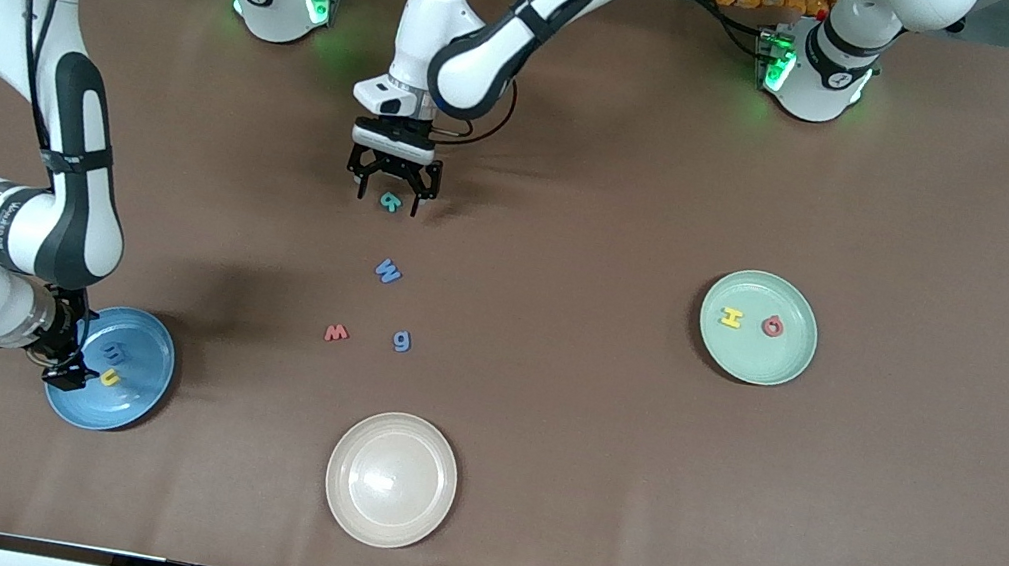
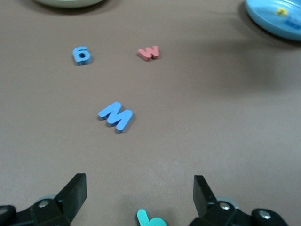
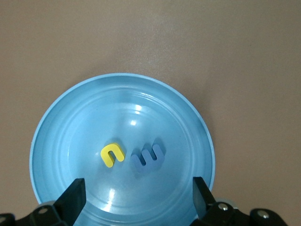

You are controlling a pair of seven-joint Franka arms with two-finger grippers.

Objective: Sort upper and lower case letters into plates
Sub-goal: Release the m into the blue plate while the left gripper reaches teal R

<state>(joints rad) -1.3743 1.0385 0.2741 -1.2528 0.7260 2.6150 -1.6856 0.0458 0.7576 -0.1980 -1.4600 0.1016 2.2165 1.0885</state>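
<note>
We lower the left gripper, jaws wide, squarely astride the teal letter, probably an R; right gripper waits spread over the blue plate.

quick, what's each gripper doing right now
Left gripper: open, empty, straddling the teal letter on the table.
Right gripper: open, empty, over the blue plate.

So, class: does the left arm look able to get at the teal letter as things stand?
Probably yes: the left end effector hangs open right over the teal letter, fingers either side, nothing between them.
</note>
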